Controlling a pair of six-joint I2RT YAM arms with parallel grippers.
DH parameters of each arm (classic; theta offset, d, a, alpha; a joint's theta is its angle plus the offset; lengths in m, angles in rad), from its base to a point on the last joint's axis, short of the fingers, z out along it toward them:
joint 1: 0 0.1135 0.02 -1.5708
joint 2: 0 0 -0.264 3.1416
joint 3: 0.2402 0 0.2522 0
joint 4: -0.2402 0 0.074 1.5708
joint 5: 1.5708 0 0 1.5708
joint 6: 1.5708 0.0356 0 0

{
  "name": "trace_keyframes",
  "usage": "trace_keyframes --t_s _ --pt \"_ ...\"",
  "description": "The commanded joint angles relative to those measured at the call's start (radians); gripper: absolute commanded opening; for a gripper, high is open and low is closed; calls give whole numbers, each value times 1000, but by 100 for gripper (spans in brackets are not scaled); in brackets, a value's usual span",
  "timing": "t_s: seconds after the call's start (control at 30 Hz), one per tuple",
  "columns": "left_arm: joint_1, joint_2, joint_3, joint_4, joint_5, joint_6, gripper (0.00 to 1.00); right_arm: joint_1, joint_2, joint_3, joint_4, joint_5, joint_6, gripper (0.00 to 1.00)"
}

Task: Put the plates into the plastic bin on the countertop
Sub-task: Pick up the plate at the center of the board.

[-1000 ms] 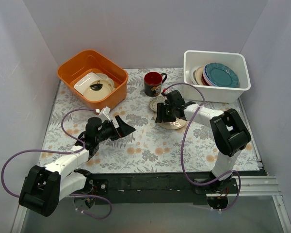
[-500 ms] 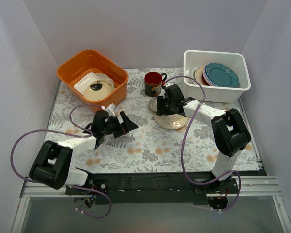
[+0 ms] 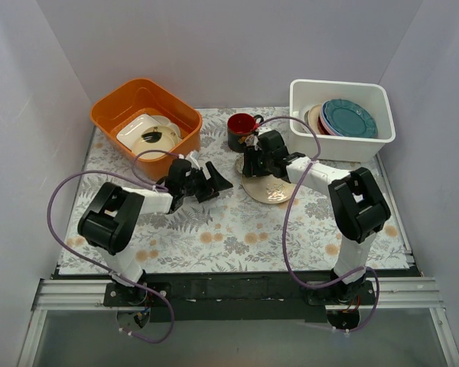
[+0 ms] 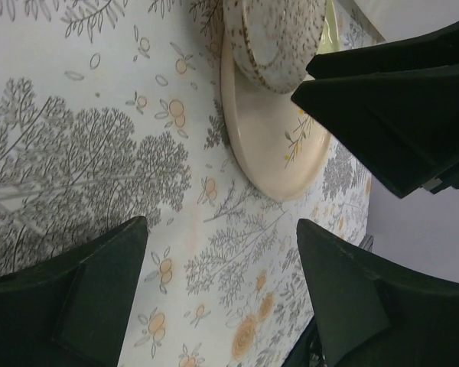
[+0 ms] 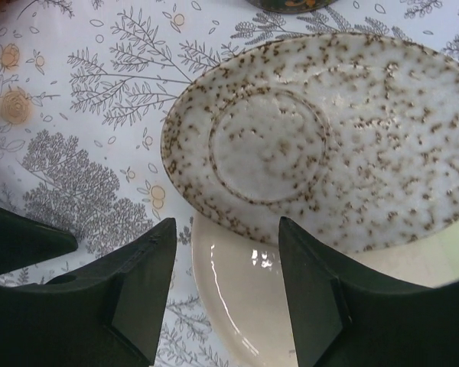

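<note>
Two plates lie mid-countertop [image 3: 214, 229]: a brown-speckled white plate [image 5: 321, 145] rests tilted on a cream plate [image 5: 245, 298]. From above, the cream plate [image 3: 274, 191] shows just in front of my right gripper [image 3: 254, 164]. That gripper [image 5: 228, 222] hangs open over the near rims of both, holding nothing. My left gripper [image 3: 218, 181] is open and empty just left of the plates, which show ahead of it as the cream plate [image 4: 279, 153] and the speckled plate [image 4: 275, 38]. The white plastic bin [image 3: 344, 147] at the back right holds several plates on edge, a teal plate [image 3: 350, 118] foremost.
An orange tub [image 3: 115, 107] with white dishes stands at the back left. A dark mug with a red rim [image 3: 241, 131] stands right behind the plates. The right gripper's black fingers [image 4: 398, 115] fill the upper right of the left wrist view. Grey walls close in three sides.
My left arm has reached forward and right, bringing its gripper close to the plates, with its jaws narrowing somewhat. The right gripper has shifted slightly back over the plates.
</note>
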Motion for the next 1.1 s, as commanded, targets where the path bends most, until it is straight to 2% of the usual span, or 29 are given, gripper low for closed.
trace_keyframes --t_s 0.0,0.23,0.73,0.9,1.07 --pt "-15 81 70 21 -49 -54 77 3 55 45 89 -14 -24 64" --pt "-49 184 153 -1 -145 -63 77 3 129 66 11 -124 -48 64" --pt "-49 168 102 85 -241 -136 76 0 15 -112 -47 -256 -58 62" --pt "-52 259 147 102 -181 -158 66 0 -20 -169 -20 -257 -39 62" --pt "-71 306 162 160 -123 -166 58 0 -15 -150 -18 -264 -31 62"
